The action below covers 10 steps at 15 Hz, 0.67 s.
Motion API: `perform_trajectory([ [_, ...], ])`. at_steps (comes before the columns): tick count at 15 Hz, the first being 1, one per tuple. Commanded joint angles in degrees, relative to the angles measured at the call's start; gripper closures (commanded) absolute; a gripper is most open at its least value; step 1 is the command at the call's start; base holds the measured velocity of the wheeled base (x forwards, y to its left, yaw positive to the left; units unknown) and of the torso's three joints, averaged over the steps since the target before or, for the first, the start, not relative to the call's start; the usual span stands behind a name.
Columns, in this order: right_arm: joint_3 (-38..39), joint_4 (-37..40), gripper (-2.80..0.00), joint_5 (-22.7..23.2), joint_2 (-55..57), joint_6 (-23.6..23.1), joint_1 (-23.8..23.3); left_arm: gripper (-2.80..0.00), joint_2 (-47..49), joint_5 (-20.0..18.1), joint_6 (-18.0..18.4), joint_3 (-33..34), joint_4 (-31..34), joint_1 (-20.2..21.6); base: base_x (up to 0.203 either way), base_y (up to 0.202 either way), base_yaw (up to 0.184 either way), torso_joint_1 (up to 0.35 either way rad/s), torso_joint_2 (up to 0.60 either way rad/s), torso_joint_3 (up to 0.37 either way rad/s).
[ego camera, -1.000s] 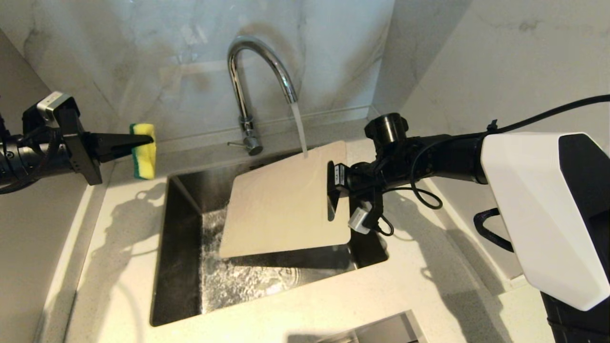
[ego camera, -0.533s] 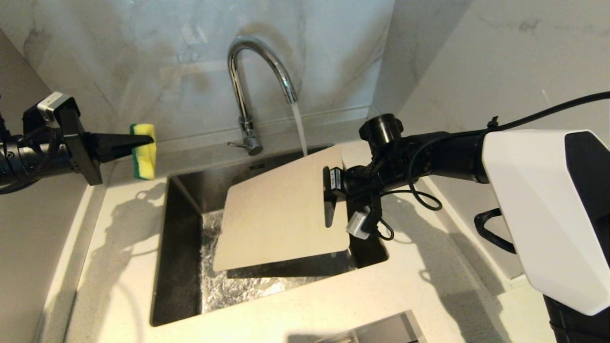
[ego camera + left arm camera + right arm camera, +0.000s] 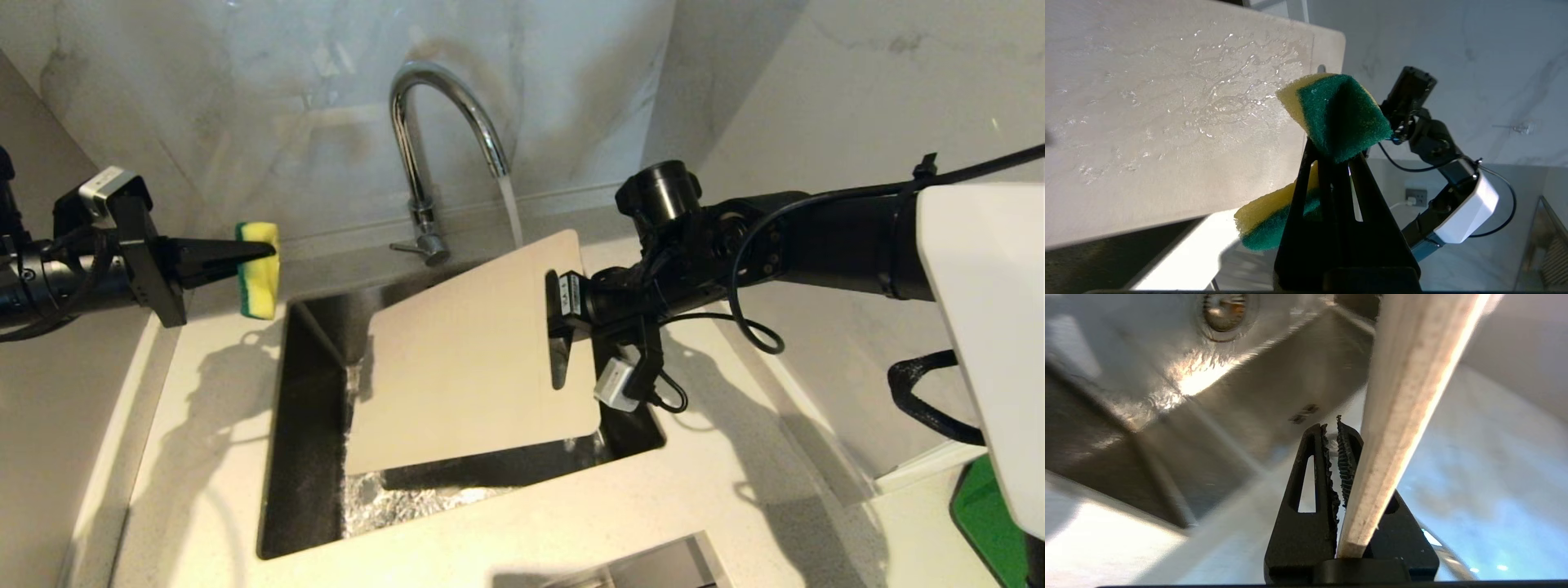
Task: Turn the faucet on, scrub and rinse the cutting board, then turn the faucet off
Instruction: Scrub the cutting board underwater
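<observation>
- Running from the faucet [image 3: 445, 139] in the head view, water lands on the far edge of the board [image 3: 465, 359], which is held tilted over the sink [image 3: 302, 457], far end high.
- The right gripper [image 3: 559, 327] is clamped on the board's right end beside the handle slot; its fingertips are hidden by the board in this view.
- The left gripper [image 3: 261, 251] hangs above the counter [image 3: 212, 408] left of the sink, pinched shut on a sponge [image 3: 260, 271], well apart from the board.
- The faucet lever [image 3: 406, 247] points left at the base. A green item [image 3: 988, 523] at the lower right is cut off by the frame and the arm housing.
- The left wrist view adds what the head view lacks: the sponge [image 3: 1337, 116] is folded by the closed fingers [image 3: 1331, 192], green scrub face outward, and the board [image 3: 1167, 114] beyond it carries water trails.
- The right arm [image 3: 1449, 196] appears past the board's end. Part of the sink shows at the lower left; the faucet is outside this view.
- The right wrist view shows the grip close up: the board [image 3: 1404, 416] is seen edge-on, seated between the gripper [image 3: 1337, 428] fingers near their base, with the ribbed tips nearly together just beside it.
- The sink wall [image 3: 1241, 412] and drain [image 3: 1224, 310] sit behind, blurred; the drain is cut off at the frame edge. The left gripper and sponge are not in this view.
</observation>
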Motion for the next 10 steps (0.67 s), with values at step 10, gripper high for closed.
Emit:
perform_trajectory([
  [10,2.8,0.0,0.00,0.2,-4.9,-0.5,3.5,0.00,6.3,2.6,-0.3,-8.0,0.1,-15.9,0.000,0.000,0.000,0.000,0.00,0.000],
])
